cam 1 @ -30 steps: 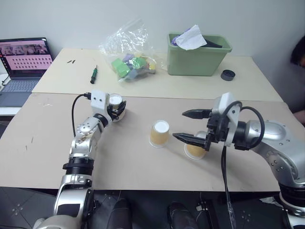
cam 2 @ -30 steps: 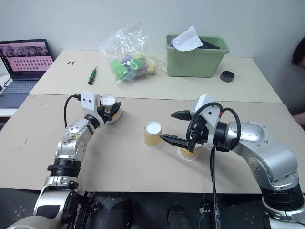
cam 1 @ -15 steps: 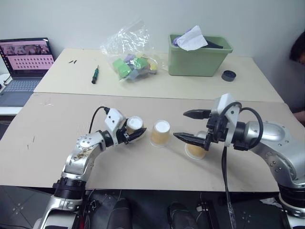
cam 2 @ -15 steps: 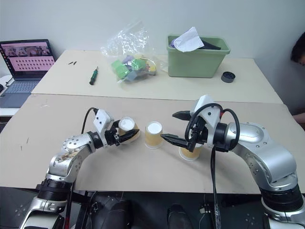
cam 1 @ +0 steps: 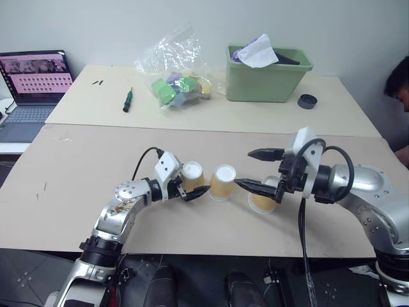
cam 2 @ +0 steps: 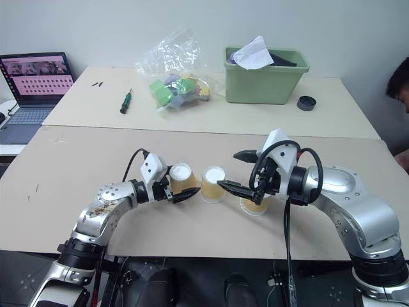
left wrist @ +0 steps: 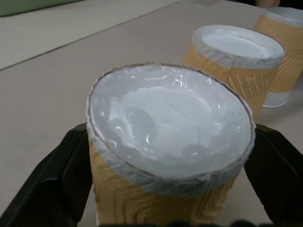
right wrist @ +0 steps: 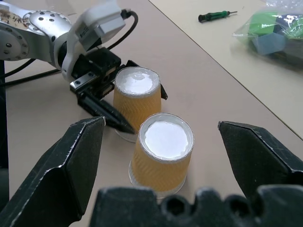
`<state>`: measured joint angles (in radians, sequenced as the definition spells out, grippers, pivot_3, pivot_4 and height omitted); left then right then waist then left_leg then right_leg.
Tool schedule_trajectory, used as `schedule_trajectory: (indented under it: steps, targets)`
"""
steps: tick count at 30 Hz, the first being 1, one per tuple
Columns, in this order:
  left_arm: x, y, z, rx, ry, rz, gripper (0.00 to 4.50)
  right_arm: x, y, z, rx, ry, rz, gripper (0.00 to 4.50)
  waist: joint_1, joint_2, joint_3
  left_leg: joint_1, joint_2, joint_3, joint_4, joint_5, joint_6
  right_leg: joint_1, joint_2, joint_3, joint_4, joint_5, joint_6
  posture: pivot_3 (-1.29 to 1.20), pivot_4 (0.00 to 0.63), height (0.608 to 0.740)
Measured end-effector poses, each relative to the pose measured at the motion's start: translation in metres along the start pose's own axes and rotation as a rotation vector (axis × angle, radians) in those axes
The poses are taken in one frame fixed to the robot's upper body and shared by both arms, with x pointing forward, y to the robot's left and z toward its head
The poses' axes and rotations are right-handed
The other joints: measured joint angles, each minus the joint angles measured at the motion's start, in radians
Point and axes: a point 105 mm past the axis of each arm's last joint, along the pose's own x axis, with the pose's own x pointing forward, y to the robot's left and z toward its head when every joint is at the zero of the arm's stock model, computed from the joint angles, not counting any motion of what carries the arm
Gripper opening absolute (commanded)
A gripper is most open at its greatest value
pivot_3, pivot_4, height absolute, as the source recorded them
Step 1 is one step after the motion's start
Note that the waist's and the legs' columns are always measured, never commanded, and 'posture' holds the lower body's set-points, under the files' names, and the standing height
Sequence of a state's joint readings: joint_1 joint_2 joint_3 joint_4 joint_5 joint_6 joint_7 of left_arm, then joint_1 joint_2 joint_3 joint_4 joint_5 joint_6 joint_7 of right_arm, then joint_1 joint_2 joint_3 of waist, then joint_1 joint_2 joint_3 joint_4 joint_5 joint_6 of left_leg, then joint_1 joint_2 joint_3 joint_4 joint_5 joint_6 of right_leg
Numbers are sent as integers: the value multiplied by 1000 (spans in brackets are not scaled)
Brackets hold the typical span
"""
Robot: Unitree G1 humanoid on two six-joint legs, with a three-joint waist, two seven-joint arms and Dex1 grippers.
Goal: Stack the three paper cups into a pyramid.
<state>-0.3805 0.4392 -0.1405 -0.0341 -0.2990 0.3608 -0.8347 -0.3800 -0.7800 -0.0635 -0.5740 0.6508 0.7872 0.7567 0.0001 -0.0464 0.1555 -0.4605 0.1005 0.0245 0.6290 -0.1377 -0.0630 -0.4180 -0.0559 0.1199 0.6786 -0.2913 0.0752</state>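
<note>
The left fingers sit loose around a paper cup, low in the middle, close beside the second cup. They should slide back gently. The right fingers gape, empty, above the third cup on the bench.

Left cup touches middle cup (no claw passage); table beside is free.

Ribbed tan paper cups, matt beige tabletop, glossy black plastic fingers
</note>
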Motion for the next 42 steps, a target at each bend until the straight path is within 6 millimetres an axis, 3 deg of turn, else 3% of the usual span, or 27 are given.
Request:
schedule_trajectory:
  steps: [3,9,14,18,25,35,42]
  targets:
    - [-10,2,7,20,18,-5,4461,-1,0,-1,1,3,-2,4500,-6,0,0,0,0,0,0,0,0,0,0,0,0,0,0,0,150,692]
    - [-59,8,49,92,35,-31,4461,-21,-15,-12,17,62,-51,4500,-13,0,0,0,0,0,-1,0,0,0,0,0,-1,0,0,0,150,692]
    - [-79,3,71,72,39,-57,4461,-51,-27,-48,56,203,-77,4500,-7,0,0,0,0,0,0,0,0,0,-1,0,-1,-1,0,0,150,692]
    - [-81,-1,84,61,5,-68,4461,-66,-29,-70,82,286,-59,4500,-11,0,0,0,0,0,0,0,0,0,0,0,-1,-1,0,0,150,692]
    - [-80,-2,87,53,-4,-48,4461,-46,-19,-92,112,285,6,4500,-21,0,1,0,0,0,0,0,0,0,0,1,-1,-1,0,0,150,692]
    - [-78,-2,88,55,-9,-38,4461,-22,-21,-79,70,212,15,4500,-12,1,1,0,0,0,0,0,0,0,0,0,-1,-1,0,0,150,692]
    - [-76,-5,88,53,-9,-48,4461,-21,-25,-77,61,209,2,4500,-12,1,1,0,0,0,0,0,0,0,0,0,0,-1,0,0,150,692]
